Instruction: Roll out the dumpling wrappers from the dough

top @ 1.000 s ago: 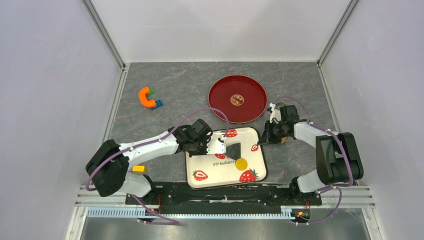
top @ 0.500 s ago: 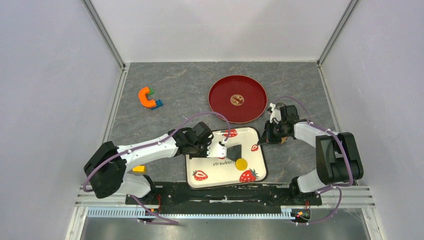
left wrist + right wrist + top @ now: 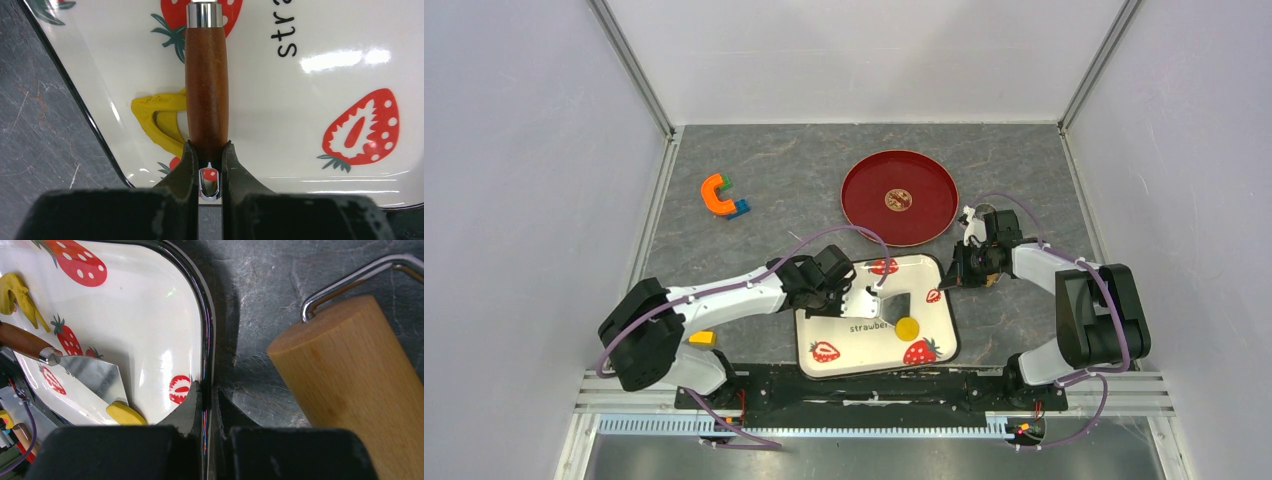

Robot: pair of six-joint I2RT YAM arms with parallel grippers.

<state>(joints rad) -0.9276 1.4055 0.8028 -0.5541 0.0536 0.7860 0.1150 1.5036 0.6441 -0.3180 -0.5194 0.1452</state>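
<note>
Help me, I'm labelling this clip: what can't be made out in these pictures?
- Left wrist: scraper blade cut off by the top edge.
- Top: yellow scrap hidden under the left gripper.
- Right wrist: rolling pin cut by the right and bottom edges; dumpling wrapper partly behind the right gripper, which clamps the tray rim.
- Top: red plate, gold emblem too small to read.

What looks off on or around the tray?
One curled, ragged yellow dough scrap lies near the tray's rim, partly under the scraper handle held by the left tool, apart from the round wrapper. The rolling pin lies off the tray on the table.
</note>
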